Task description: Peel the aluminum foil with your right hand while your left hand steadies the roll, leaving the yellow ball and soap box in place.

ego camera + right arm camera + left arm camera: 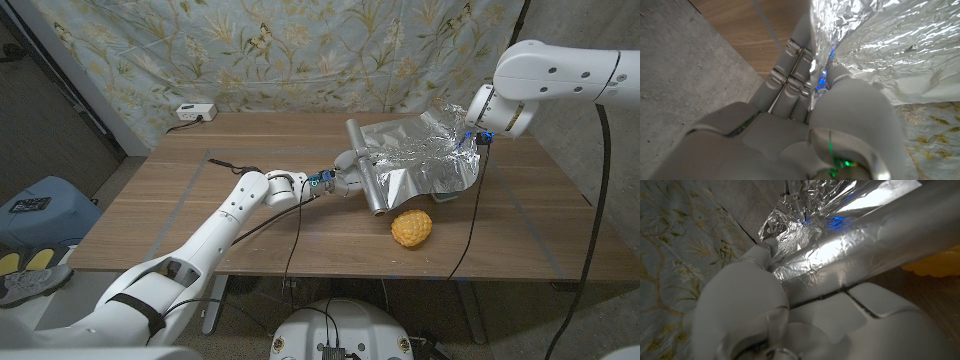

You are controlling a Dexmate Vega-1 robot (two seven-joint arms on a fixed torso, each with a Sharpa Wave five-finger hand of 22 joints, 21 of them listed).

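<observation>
The aluminum foil roll [366, 168] is held above the wooden table [180, 190], a crinkled sheet [420, 158] drawn out from it toward the right. My left hand [347, 170] grips the roll at its middle; the roll [860, 250] runs across its fingers [765, 250] in the left wrist view. My right hand [470, 128] is raised at the sheet's far right edge and pinches the foil [875, 40] between thumb and fingers [795, 75]. The yellow ball [412, 228] sits on the table just in front of the sheet. The soap box is mostly hidden.
A white power strip [195, 112] lies at the table's back left edge. Black cables [240, 162] trail across the table by my left arm. A floral curtain [300, 50] hangs behind the table.
</observation>
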